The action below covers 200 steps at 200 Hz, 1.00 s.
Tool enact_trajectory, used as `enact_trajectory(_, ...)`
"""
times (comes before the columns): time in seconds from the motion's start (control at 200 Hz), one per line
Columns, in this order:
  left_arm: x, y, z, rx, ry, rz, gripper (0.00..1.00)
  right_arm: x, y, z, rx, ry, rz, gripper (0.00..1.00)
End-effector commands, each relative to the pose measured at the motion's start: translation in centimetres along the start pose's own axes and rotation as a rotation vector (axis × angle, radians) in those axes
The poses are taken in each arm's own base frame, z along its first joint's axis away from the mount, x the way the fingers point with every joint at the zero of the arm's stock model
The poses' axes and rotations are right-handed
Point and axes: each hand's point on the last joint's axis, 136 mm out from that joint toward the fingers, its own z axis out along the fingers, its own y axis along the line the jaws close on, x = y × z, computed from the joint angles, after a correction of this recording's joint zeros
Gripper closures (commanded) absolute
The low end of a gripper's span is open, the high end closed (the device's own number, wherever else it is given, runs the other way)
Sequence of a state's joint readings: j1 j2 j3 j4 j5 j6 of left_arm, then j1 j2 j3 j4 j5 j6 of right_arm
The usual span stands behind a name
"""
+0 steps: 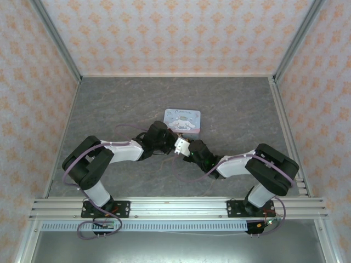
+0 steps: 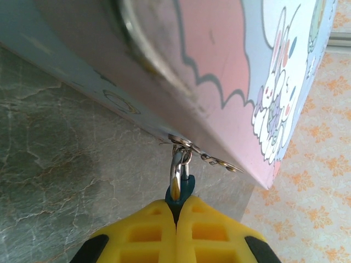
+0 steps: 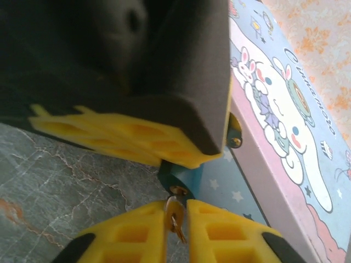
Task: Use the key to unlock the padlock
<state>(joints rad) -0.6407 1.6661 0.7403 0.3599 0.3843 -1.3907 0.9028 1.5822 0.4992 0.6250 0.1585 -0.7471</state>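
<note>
Key (image 3: pixel 174 220) at padlock (image 3: pixel 179 178) keyhole

Right gripper (image 3: pixel 176 211) is closing on the key, just short of the tin (image 3: pixel 285 137). Key meets the teal padlock's underside. Left gripper (image 2: pixel 176 209) pinches the padlock body, shackle (image 2: pixel 176 169) hooked through the tin's front clasp (image 2: pixel 189 147).

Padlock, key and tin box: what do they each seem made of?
Tiny teal padlock: probably painted metal, with an even teal coat and a mirror-bright, steel-looking shackle. Small yellowish key: brass-like, with a metallic glint. Pale blue rectangular box: seemingly printed tinplate, with glossy cartoon artwork.
</note>
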Motion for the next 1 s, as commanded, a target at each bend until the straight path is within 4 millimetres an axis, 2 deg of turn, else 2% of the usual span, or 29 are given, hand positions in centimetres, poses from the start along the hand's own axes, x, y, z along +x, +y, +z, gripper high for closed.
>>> enact_trajectory(0.0, 0.3, -2.1, -0.5, 0.053, 0.011, 0.017, 1.0, -2.8, -1.1, 0.0, 0.025, -0.077, 0.075, 0.94)
enact_trajectory(0.105, 0.3, -2.2, -0.5, 0.056, 0.012, 0.019, 1.0, -2.9, -1.0, -0.1, 0.009, -0.079, 0.105, 1.0)
enact_trajectory(0.45, 0.4, -1.6, -0.5, 0.045, 0.011, 0.018, 1.0, -3.3, -0.2, -0.1, -0.048, -0.095, 0.257, 1.0)
enact_trajectory(0.616, 0.3, -1.4, -0.5, 0.033, 0.007, 0.026, 1.0, -3.1, 0.9, 0.1, -0.106, -0.089, 0.362, 1.0)
enact_trajectory(0.731, 0.1, -0.9, -0.3, 0.017, 0.0, 0.031, 0.85, -2.5, 1.5, 0.4, -0.125, -0.066, 0.442, 1.0)
enact_trajectory(0.996, -0.8, 0.6, -1.4, -0.007, -0.036, 0.032, 0.65, -1.4, 2.2, 0.4, -0.151, -0.056, 0.661, 1.0)
